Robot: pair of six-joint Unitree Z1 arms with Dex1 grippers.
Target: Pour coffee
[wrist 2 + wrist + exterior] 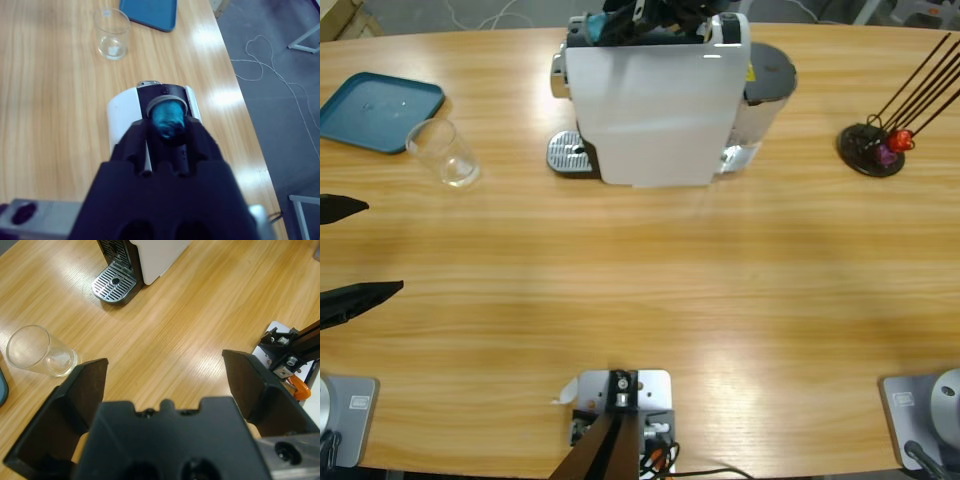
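Capsule (pixel 167 120), blue, sits pinched in my right gripper (pixel 166 131) over the coffee machine (pixel 655 100) slot; I'd lower it straight. Left gripper (pixel 162 385) hangs wide open near the empty glass (pixel 40 351); no coffee visible yet.

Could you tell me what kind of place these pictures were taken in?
Probably a lab or office workspace set up as a coffee station: a long wooden table carries a white capsule coffee machine, a clear empty glass and a black capsule stand, with loose cables on grey floor.
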